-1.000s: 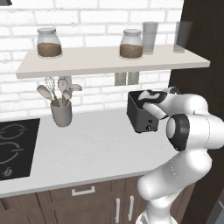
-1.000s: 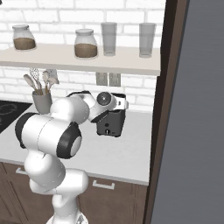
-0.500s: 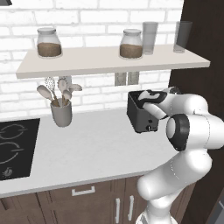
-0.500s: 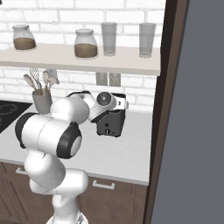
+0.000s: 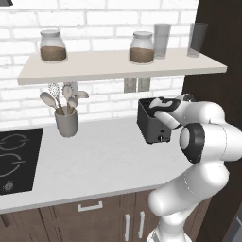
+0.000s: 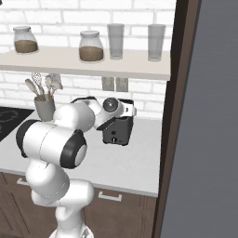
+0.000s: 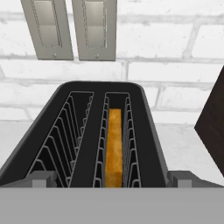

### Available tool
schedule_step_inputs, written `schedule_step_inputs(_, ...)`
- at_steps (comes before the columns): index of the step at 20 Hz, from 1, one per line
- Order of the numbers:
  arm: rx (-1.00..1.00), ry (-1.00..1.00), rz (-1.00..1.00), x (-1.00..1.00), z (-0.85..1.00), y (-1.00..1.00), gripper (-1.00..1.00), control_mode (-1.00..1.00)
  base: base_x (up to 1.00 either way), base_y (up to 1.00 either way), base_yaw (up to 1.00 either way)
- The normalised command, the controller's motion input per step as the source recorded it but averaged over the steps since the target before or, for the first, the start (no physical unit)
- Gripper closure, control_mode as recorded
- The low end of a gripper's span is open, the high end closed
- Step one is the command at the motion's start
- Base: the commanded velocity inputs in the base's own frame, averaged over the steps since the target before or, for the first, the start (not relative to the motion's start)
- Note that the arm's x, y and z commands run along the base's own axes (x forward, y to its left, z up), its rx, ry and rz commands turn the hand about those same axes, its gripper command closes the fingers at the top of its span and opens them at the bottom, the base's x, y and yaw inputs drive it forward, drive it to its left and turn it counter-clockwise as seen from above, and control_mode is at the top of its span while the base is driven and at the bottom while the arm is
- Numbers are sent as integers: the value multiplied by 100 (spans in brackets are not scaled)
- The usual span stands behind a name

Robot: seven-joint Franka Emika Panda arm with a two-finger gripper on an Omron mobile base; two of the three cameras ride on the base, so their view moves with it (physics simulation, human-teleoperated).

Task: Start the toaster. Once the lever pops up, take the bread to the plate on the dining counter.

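Setting: a kitchen worktop of pale stone against a white brick wall, with dark wood cabinets below.
Toaster: a small dark box standing on the worktop near the wall, just beside a tall dark cabinet panel on its right. Its narrow front face with the small controls turns toward the room.
Bread: one golden-brown slice standing on edge, sunk down inside the right-hand slot of the toaster as seen from the hand camera. The left-hand slot shows bare wire guides.
Gripper: it hovers directly above the toaster's top, pointing down into the slots. Its two finger tips stand spread as wide apart as the toaster's top, one at each lower corner of the hand camera's picture, and they hold nothing.
Arm: the white arm bends from the base up and over to the toaster, its wrist resting above the toaster's top in both base cameras.
Wall behind toaster: two grey light-switch plates side by side on the brick.
Shelf: a pale board above the worktop carrying two lidded jars of brown contents and two tall empty glasses.
Utensil holder: a grey cup with wooden spoons and a whisk, standing on the worktop well to the left of the toaster.
Cooktop: a black glass panel set in the worktop at the far left.
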Motion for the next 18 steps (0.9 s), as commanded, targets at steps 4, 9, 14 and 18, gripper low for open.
schedule_step_inputs(4, 0, 0, 0, 0, 0, 0, -100, -100, 0, 0, 0)
schedule_step_inputs(9, 0, 0, 0, 0, 0, 0, -100, -100, 0, 0, 0)
schedule_step_inputs(14, 0, 0, 0, 0, 0, 0, -100, -100, 0, 0, 0)
schedule_step_inputs(18, 0, 0, 0, 0, 0, 0, -100, -100, 0, 0, 0)
